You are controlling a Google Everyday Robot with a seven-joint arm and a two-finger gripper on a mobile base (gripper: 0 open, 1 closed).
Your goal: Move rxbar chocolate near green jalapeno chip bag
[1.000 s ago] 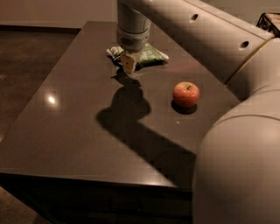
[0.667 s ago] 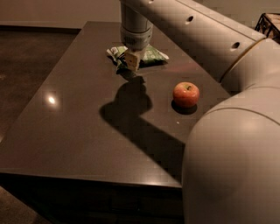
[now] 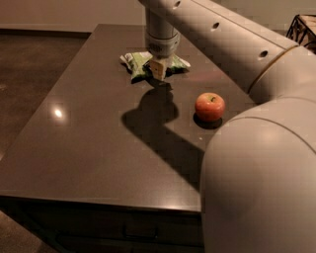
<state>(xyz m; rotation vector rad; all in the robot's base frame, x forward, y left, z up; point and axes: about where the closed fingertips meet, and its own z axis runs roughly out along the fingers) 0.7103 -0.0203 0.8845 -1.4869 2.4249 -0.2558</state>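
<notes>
The green jalapeno chip bag [image 3: 137, 61] is puffy, green and white, and crinkly. It lies flat at the far end of the dark table [image 3: 89, 148]. The gripper [image 3: 159, 70] hangs just in front of the bag's middle and hides part of it, and the rxbar chocolate cannot be made out.

A dark glossy table [image 3: 89, 163] catches a light glint, with dark floor [image 3: 29, 64] and a pale wall [image 3: 59, 12] behind.

Gripper [image 3: 159, 70]: low, just in front of the green jalapeno chip bag [image 3: 137, 63], at the table's [image 3: 84, 158] far end.
Red apple [image 3: 210, 106]: well apart, nearer the camera.
</notes>
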